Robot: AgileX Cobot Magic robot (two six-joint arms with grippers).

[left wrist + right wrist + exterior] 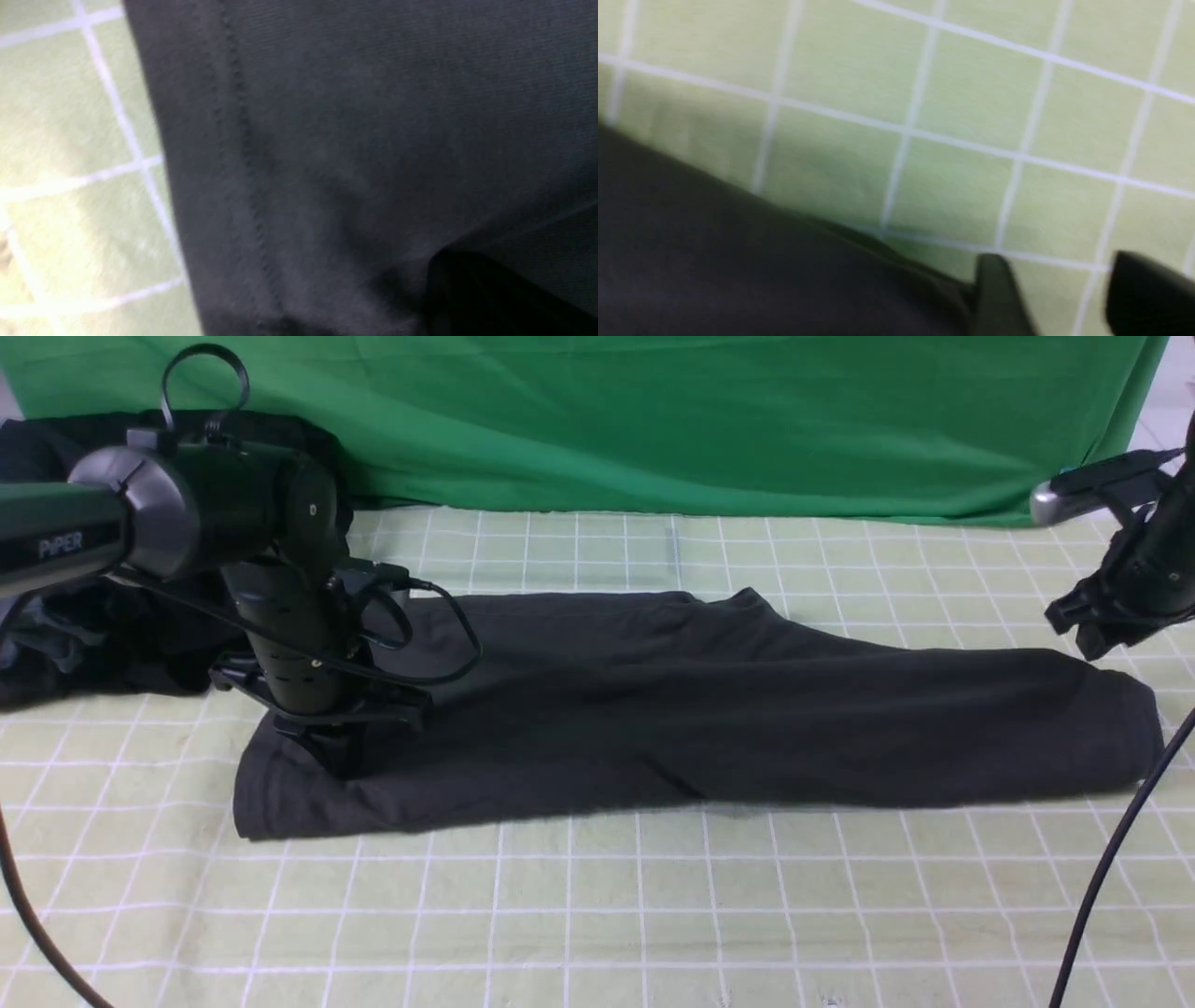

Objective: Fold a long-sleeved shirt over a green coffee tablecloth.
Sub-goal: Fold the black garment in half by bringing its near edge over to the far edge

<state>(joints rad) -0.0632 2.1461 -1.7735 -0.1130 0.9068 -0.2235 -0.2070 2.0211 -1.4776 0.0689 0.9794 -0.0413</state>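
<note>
Lying flat nearest me, the green coffee tablecloth (597, 915) is covering the whole work surface, white grid showing. Mid-table on it, the long-sleeved shirt (709, 709) is lying folded into one long dark band running left to right. The left gripper (338, 758) is pointing down and pressing onto the shirt's left end, just inside the stitched hem. Its jaws are sitting pressed together, and I can't tell whether any cloth is caught between them. The right gripper (1088, 630) is hovering at the far edge of the shirt's right end. Its fingers (994, 294) are standing spread with bare tablecloth showing between them, gripping nothing. Further back on the left, a heap of dark garments (84, 644) is sitting behind the left arm. A plain green drape (653, 420) is hanging across the back.
</note>
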